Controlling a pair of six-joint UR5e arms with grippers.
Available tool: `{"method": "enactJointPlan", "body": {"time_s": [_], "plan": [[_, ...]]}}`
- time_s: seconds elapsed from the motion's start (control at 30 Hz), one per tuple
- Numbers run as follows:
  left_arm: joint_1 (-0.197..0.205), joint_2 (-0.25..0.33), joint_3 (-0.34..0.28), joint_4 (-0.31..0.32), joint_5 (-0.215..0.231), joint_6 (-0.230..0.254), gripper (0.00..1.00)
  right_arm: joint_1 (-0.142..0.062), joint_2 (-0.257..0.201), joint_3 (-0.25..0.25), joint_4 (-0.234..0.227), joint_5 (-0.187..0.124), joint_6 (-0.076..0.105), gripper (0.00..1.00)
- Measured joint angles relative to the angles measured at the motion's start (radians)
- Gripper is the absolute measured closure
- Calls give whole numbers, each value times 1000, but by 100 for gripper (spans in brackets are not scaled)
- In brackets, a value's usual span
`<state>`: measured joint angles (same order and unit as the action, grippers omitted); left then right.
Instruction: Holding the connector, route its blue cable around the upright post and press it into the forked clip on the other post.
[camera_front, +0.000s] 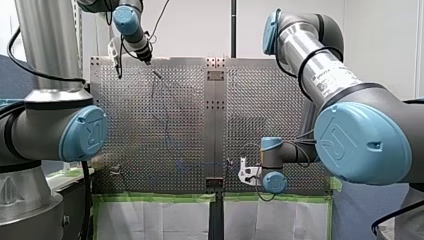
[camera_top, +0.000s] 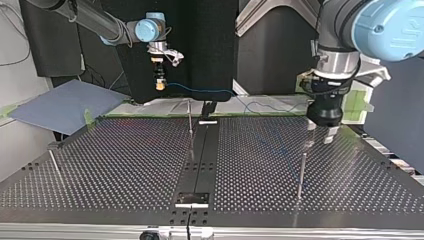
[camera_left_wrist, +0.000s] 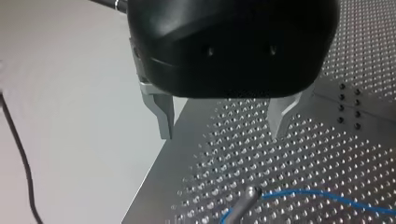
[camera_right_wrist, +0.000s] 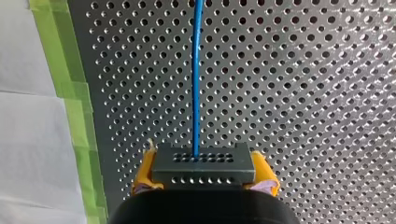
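Right wrist view. My right arm's claw pinches a dark grey connector between yellow pads. A blue cable leaves the connector's face and runs straight ahead over the perforated worktop. Green tape lines the worktop's edge beside the claw.

Left wrist view. My left arm's claw is black with metal fingers, spread wide with nothing between them. It hangs over an edge of the worktop. Ahead of it stands a thin post. The cable passes right at the post's top, but I cannot tell whether it touches.

Top view. The right claw holds the connector in the air above the worktop's far edge, at the view's left of centre. The cable runs from it toward the view's right, then drops to the worktop. The left claw hangs low at the view's right, just behind one post. Another post stands by the middle strip. The forked clip is too small to make out.

Front view. The left claw hangs over the far edge, left of the middle. My right arm reaches low to the near edge by the middle.
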<state>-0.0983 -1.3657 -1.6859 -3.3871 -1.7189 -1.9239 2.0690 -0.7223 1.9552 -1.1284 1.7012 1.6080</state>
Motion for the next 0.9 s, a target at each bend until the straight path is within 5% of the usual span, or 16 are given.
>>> {"method": "enactJointPlan", "body": {"time_s": [0.9], "plan": [[-24, -1, -1, -7, -164, 9, 0, 3, 0, 0, 4, 0, 0, 100]]}}
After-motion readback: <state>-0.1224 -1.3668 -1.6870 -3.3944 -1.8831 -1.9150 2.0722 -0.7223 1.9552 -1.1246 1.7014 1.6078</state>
